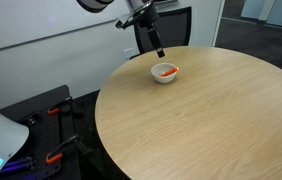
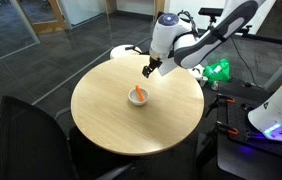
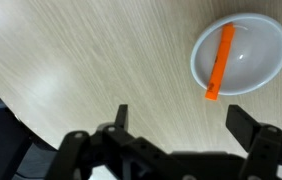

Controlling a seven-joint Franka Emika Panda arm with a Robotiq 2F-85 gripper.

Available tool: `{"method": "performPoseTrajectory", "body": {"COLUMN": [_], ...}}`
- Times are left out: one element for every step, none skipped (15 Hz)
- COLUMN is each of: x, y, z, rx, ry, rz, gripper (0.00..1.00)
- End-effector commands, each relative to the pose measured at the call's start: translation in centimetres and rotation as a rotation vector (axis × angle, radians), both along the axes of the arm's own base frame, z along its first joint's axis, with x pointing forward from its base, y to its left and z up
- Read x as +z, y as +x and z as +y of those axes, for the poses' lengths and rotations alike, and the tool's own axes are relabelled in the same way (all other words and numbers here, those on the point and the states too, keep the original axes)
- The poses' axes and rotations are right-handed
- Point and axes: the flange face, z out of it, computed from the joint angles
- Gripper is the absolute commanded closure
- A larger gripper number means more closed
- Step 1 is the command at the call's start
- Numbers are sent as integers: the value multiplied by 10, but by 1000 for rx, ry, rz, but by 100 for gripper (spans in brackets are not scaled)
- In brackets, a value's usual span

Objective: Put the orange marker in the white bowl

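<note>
- Closest to our wrist camera stands the tool, its two dark fingers spread wide with nothing between them: we read it as open and empty.
- Beyond the fingers, the white bowl rests on the wooden bench. The orange marker lies slantwise inside the bowl, and one end reaches the rim and, as far as we can tell, pokes slightly past it.
- In both exterior views the bowl stands well in from every edge of the bench. The tool hangs above the wood, between the bowl and the edge on the robot's side, and touches neither bowl nor marker.
- We judge the placing done, so the main risk lies in the retreat.
- A sideways or downward sweep towards the bowl could let a spread finger clip the rim. The bowl looks light and could slide or tip.
- The marker's propped end is the weak spot. A knock on the bowl, or a finger brushing that end, could lever the marker out onto the bench and undo the task.
- Rising straight up before any move to the side would, we think, avoid both.
</note>
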Motion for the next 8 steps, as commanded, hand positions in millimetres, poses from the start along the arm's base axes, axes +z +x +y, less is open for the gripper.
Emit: {"method": "performPoseTrajectory", "body": {"x": [37,45,52,58,41,48,53,56], "y": [-38,-45,-54,-61,-37,-44,-49,-52], "z": [-14,-19,-24,-29,-23,-27,-30,-31], "rx": [14,23,40,52,20,29,32,33], "ry": [8,5,5,5,6,8,11,14], "rz": [42,55,73,92,68,78,79,76], "gripper": [0,0,0,0,0,0,0,0]}}
